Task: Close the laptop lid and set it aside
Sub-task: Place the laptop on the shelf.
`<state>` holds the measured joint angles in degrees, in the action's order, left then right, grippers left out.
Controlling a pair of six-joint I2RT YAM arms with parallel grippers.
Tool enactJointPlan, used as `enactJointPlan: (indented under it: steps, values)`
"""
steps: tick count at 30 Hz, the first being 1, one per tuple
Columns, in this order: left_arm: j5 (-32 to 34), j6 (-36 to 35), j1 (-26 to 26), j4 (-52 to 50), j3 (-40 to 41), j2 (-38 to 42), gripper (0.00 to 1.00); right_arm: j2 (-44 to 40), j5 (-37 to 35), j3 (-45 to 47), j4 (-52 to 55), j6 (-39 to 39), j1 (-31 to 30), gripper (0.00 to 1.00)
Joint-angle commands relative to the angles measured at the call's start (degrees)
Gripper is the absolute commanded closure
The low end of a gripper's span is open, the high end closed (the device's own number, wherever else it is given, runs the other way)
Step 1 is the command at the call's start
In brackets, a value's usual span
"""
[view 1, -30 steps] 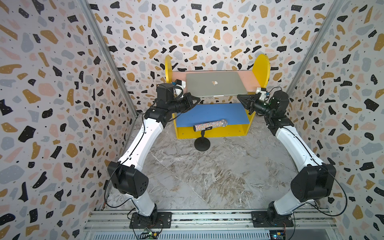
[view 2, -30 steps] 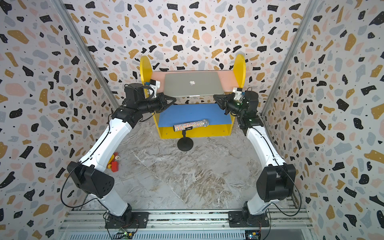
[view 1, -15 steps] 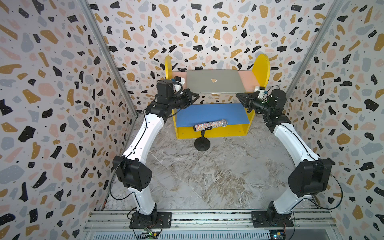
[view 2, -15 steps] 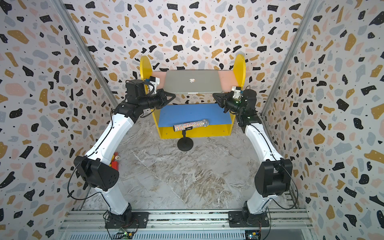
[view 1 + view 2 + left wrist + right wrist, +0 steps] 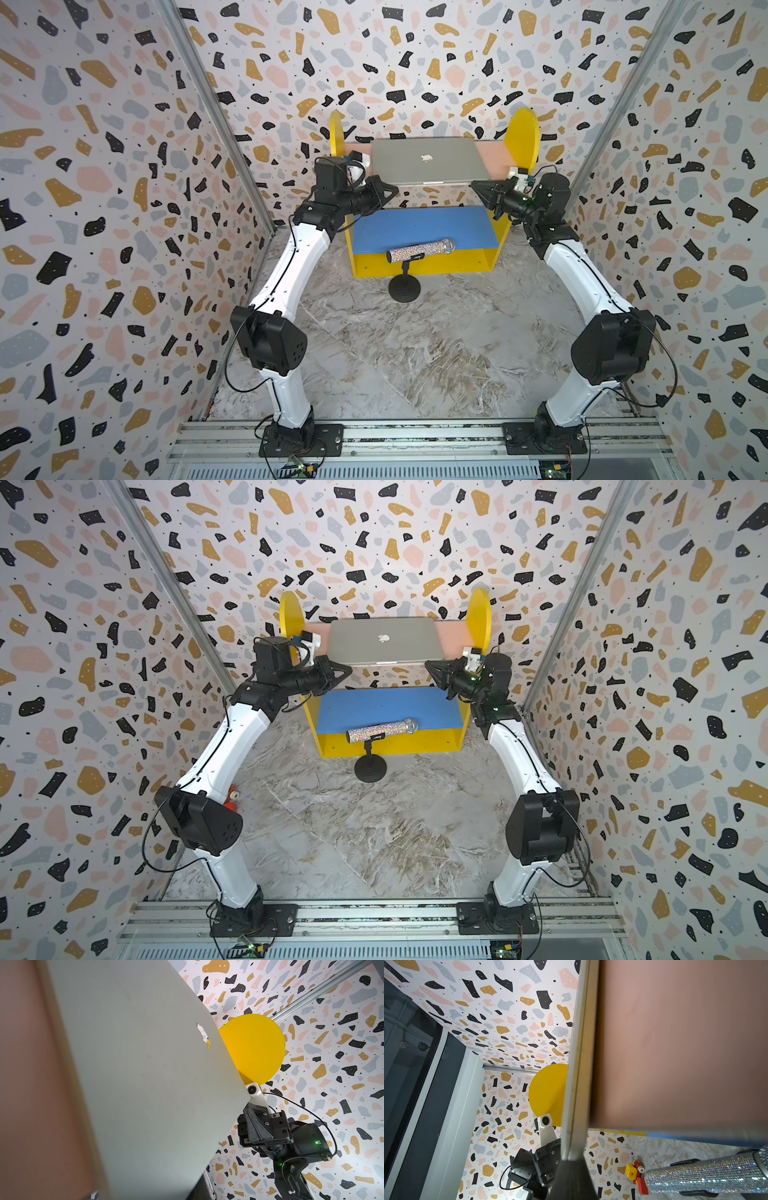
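The laptop (image 5: 428,162) (image 5: 384,640) lies closed on the pink top shelf (image 5: 492,156) of the yellow shelf unit, silver lid (image 5: 135,1074) up with the logo showing. Its front edge sticks out slightly past the shelf. My left gripper (image 5: 392,191) (image 5: 348,670) is shut, its tip at the laptop's front left corner. My right gripper (image 5: 476,186) (image 5: 429,665) is shut too, its tip at the front right corner. In the right wrist view the laptop's thin edge (image 5: 577,1064) runs down onto the shut tip (image 5: 571,1162). The laptop fills most of the left wrist view.
A glittery microphone (image 5: 419,249) on a black round stand (image 5: 404,289) stands in front of the blue lower shelf (image 5: 419,226). Yellow discs (image 5: 523,135) flank the top shelf. A small red and yellow toy (image 5: 232,800) lies by the left wall. Patterned walls close in on three sides.
The laptop has moved back toward the rear wall, further onto the pink shelf. Both arms have reached forward with it, grippers staying shut at its front corners.
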<state>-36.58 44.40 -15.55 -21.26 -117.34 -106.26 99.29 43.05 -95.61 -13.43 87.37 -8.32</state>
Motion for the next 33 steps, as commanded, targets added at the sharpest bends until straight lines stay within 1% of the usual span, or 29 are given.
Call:
enactJointPlan:
  steps: [1, 8, 15, 24, 33]
  values:
    - [-0.2, 0.0, 0.8, 3.0, -2.9, -0.6, 1.00, 0.4, -0.1, -3.1, -1.2, 0.4, 0.2, 1.00]
    - [0.0, 0.1, 1.0, 3.2, -3.7, -1.6, 1.00, 3.1, 0.5, -5.0, -2.4, 1.7, 0.2, 1.00]
    - [-0.2, 0.4, 1.4, 3.2, -5.0, -2.7, 1.00, 4.1, 0.8, -5.4, -3.1, 2.4, 0.2, 1.00]
    - [-0.8, 0.8, 2.1, 2.6, -6.8, -3.1, 1.00, 2.5, 0.5, -3.4, -2.7, 1.9, 0.2, 1.00]
    - [-2.6, 2.9, 3.5, 3.0, -9.5, -5.1, 1.00, -0.6, 0.5, -1.4, -2.5, 1.2, 0.2, 1.00]
